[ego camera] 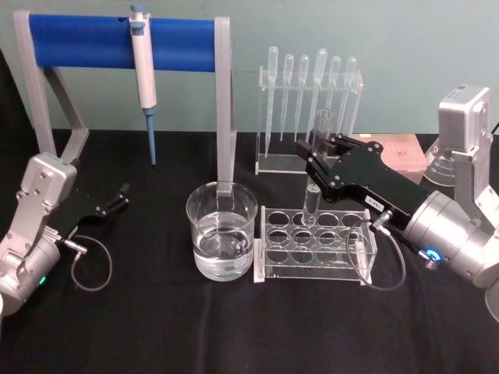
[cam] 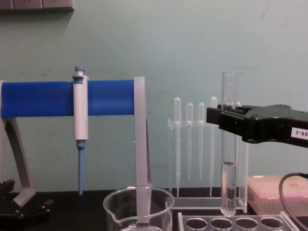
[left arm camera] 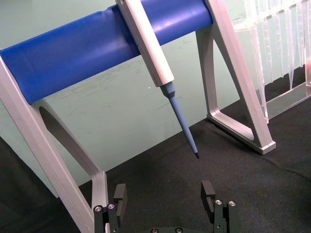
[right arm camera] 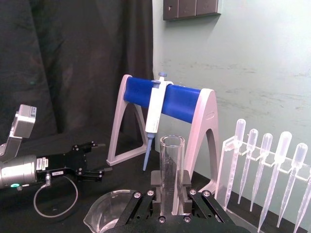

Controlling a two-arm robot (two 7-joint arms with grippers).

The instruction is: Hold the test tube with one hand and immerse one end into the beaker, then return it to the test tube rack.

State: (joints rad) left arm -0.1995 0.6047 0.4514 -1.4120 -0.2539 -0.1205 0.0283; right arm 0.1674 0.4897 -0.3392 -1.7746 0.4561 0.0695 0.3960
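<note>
Centrally, a black tabletop [ego camera: 156, 327] carries a blue-barred pipettor stand [ego camera: 86, 35] at far left, a clear test tube rack [ego camera: 312, 262] right of centre, and a water-filled beaker [ego camera: 221, 231] just left of it. The right hand [ego camera: 315, 156] clamps the test tube [cam: 229, 159] upright, with its round bottom just over a far-row rack hole. The left hand [ego camera: 122, 196] rests at near left, jaws apart.
</note>
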